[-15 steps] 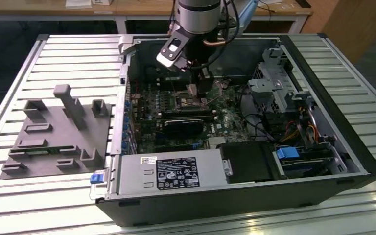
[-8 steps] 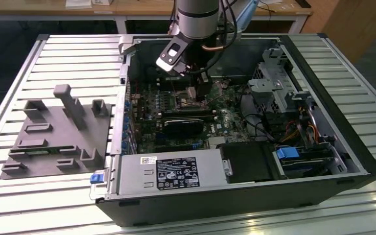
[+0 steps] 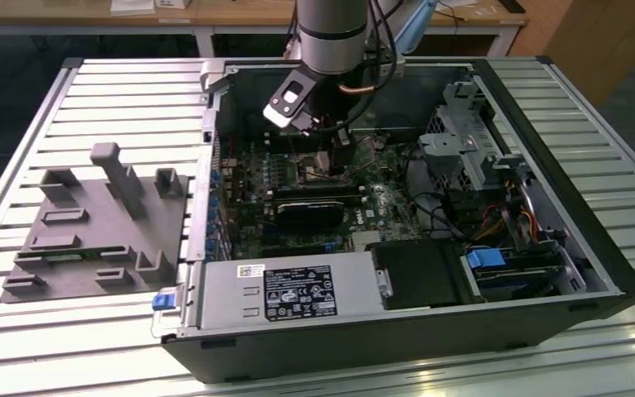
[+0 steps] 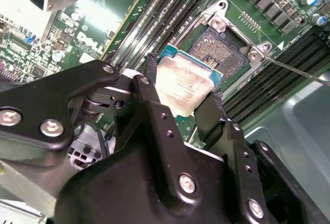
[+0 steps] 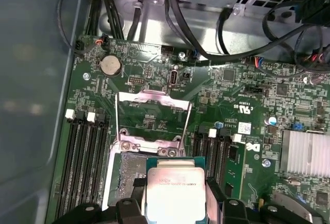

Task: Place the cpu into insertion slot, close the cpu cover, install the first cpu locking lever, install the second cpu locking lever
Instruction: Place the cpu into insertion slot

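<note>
Black fingers of the gripper fill the foreground in both wrist views, clamped on two opposite edges of the cpu. Metal top of the chip faces up, with its green edge showing on the side toward the insertion slot.

Cpu position: held in the air just beside and partly over the slot's near edge, not seated. The slot's contact field is bare.

Cpu cover: swung up and open at the slot's far side, so the motherboard shows through its square window.

A thin lever rod runs out from one corner of the slot's metal rim.

Memory slots flank the insertion slot on both sides. A coin cell sits beyond the raised cover, further from the slot.

Exterior view: the arm reaches down into the open computer case directly above the slot. A grey fixture lies outside the case, well apart from the slot, on the exterior view's left.
</note>
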`<control>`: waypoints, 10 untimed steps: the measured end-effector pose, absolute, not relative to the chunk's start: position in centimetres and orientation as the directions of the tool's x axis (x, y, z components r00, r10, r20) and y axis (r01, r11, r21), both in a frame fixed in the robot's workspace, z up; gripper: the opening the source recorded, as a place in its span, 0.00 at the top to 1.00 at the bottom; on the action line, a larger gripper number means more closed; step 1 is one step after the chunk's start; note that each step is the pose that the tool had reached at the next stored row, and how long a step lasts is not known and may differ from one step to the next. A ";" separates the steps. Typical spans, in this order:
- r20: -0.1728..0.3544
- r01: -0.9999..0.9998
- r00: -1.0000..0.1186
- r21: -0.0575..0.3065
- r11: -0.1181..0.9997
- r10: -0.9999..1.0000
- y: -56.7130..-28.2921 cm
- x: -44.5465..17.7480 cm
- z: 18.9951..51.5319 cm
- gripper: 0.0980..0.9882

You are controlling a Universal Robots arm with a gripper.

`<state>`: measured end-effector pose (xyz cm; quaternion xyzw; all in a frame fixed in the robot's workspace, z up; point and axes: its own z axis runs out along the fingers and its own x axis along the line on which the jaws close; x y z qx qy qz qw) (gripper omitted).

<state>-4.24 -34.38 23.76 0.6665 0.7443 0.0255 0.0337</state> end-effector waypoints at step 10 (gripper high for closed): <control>-0.016 0.994 -0.064 0.083 0.066 0.998 -33.9 -4.4 22.9 0.51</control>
